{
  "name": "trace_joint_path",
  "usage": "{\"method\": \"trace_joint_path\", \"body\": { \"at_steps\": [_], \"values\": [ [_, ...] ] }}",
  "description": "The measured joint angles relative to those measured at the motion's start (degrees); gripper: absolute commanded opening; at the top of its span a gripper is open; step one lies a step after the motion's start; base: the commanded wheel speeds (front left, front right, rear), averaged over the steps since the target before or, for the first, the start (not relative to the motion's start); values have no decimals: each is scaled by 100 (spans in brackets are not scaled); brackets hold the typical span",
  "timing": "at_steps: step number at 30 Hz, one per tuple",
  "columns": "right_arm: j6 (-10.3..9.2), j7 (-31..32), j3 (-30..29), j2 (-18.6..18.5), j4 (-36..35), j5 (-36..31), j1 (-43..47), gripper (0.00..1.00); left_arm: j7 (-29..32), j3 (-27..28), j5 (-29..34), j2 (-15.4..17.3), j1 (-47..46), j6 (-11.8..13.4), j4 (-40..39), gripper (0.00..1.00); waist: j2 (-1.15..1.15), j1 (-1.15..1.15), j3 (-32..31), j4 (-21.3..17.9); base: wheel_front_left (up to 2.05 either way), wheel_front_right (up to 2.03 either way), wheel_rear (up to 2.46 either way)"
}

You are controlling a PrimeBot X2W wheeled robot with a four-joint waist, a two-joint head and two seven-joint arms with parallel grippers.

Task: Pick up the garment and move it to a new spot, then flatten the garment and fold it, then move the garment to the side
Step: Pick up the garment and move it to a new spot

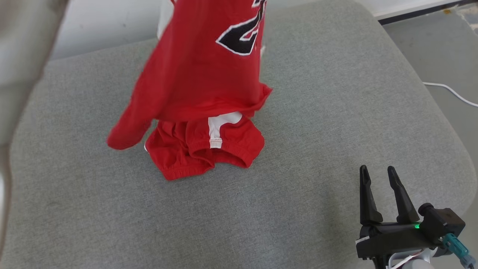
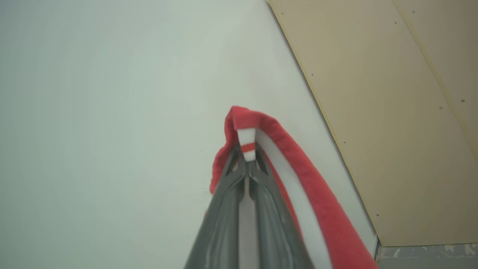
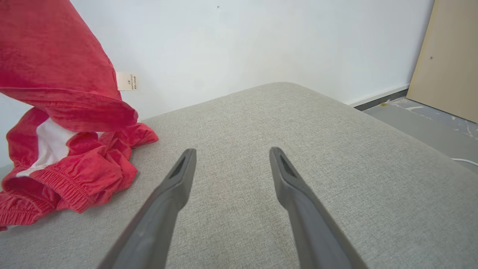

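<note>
A red jersey garment point(image 1: 201, 67) with a black, white-edged number hangs above the grey cushion point(image 1: 317, 123), its hem just over a pair of red shorts point(image 1: 203, 145) with a white stripe that lie crumpled on the cushion. In the left wrist view my left gripper point(image 2: 247, 155) is shut on the garment's red and white trim point(image 2: 291, 179), lifted against the pale wall. My right gripper point(image 1: 378, 175) stands open low at the cushion's near right, nothing between its fingers point(image 3: 179, 183). The garment point(image 3: 56, 71) and shorts point(image 3: 63, 168) show at the left of the right wrist view.
The cushion's rounded right edge drops to a grey floor with a white cable point(image 1: 452, 91). A white wall point(image 3: 261, 45) stands behind the cushion, and a tan board point(image 3: 448, 63) leans at the far right. A blurred pale forearm point(image 1: 22, 67) crosses the head view's left.
</note>
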Motion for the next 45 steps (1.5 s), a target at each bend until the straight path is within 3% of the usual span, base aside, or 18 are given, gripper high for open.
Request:
{"method": "trace_joint_path", "body": {
  "at_steps": [9, 16, 37, 45],
  "values": [
    [0, 1, -16, 1, 51, -43, -64, 100, -374, -260, -301, 233, -455, 0, 605, 0, 0, 0, 42, 193, 0, 0, 0],
    [0, 0, -35, -1, -46, -210, -75, 100, -556, -260, -465, 491, -415, -1, 836, 0, 0, 0, 13, 572, 0, 0, 0],
    [0, 0, 122, 3, -353, -1003, -285, 100, -838, 493, -887, 1630, 611, 185, 1021, 0, 0, 0, 110, 2765, 0, 0, 0],
    [0, 0, 276, -36, -371, -1084, -294, 100, -855, 751, -975, 1850, 1075, 254, 991, 0, -1, 0, 154, 3412, 0, 0, 0]
  ]
}}
